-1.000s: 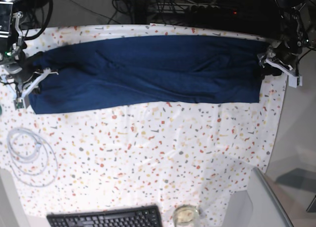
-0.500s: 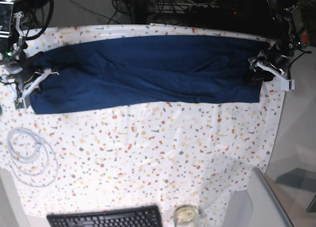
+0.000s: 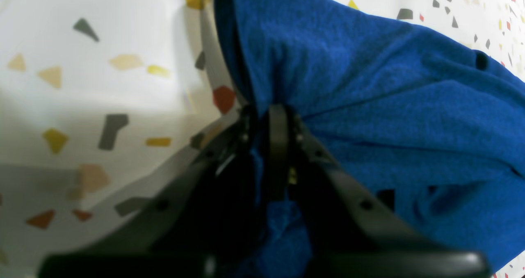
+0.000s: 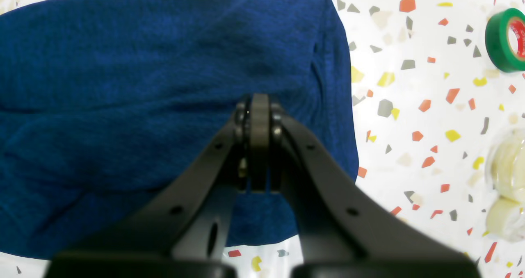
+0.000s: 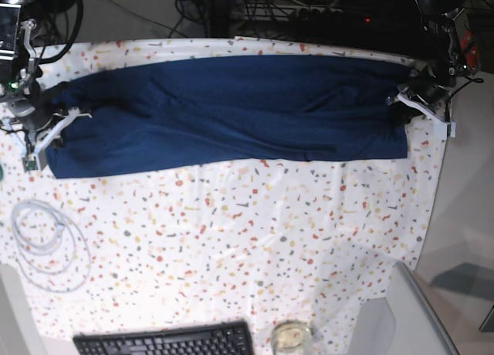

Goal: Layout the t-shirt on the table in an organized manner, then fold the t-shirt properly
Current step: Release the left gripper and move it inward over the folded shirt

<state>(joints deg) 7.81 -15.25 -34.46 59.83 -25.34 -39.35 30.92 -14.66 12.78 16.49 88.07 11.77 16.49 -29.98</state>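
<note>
The dark navy t-shirt [image 5: 231,108] lies stretched in a long wrinkled band across the far part of the speckled table [image 5: 231,239]. My left gripper [image 5: 397,108] is at the shirt's right end. In the left wrist view this gripper [image 3: 268,114] is shut, with a pinch of blue t-shirt [image 3: 389,105] fabric running between its fingers. My right gripper [image 5: 77,113] is at the shirt's left end. The right wrist view shows it [image 4: 258,105] shut and empty above the t-shirt [image 4: 123,64].
A green tape roll [image 4: 506,40] and clear tape rolls [image 4: 506,187] lie just off the shirt's left end. A coiled white cable [image 5: 46,243] sits at the left. A black keyboard [image 5: 166,341] and a glass [image 5: 291,337] are at the near edge.
My left gripper has moved in from the table's right edge onto the shirt's right end and shut on the fabric. The right gripper has stayed still.
</note>
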